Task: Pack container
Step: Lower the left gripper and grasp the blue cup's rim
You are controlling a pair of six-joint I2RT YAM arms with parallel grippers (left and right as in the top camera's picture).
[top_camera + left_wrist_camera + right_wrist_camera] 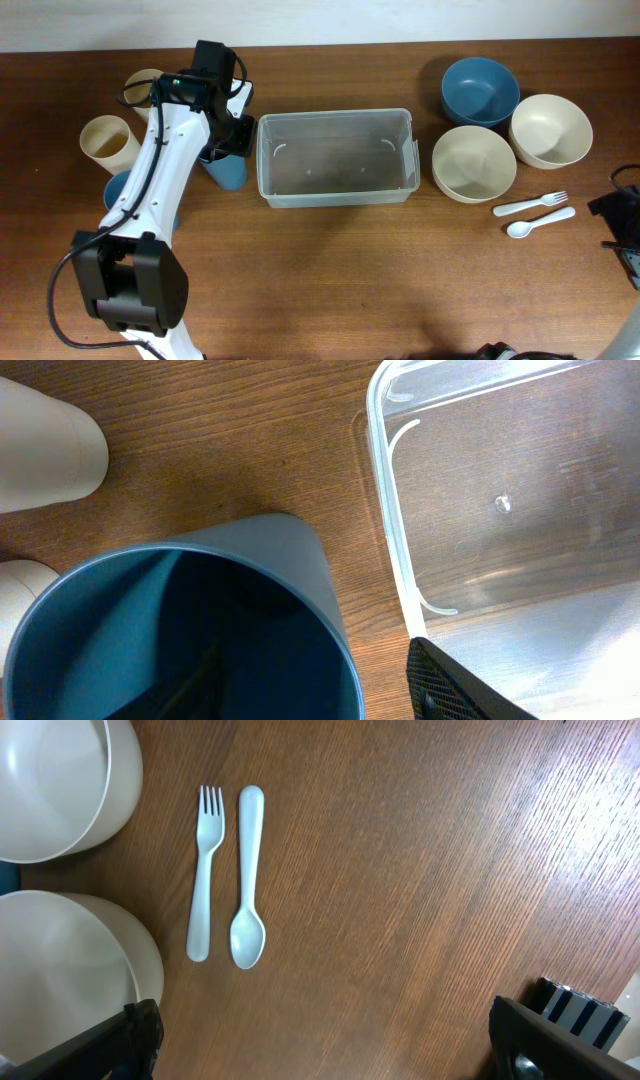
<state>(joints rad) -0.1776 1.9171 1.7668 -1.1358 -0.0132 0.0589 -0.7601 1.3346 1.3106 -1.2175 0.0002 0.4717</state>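
Observation:
The clear plastic container [335, 190] stands empty at the table's middle; its left end shows in the left wrist view [500, 490]. My left gripper [228, 143] is open over a blue cup [226, 172] that stands upright just left of the container. In the left wrist view one finger is inside the cup [180, 630] and the other is outside its wall, a strip of wood apart from it; the gripper [315, 682] straddles the cup's right wall. My right gripper [325, 1040] is open wide and empty above bare wood at the right edge [615, 212].
Two cream cups [108, 142] [143, 84] and a second blue cup [122, 188] stand left of the arm. A blue bowl [480, 88] and two cream bowls [551, 128] [473, 163] stand right of the container. A fork [205, 870] and spoon [248, 880] lie beside them.

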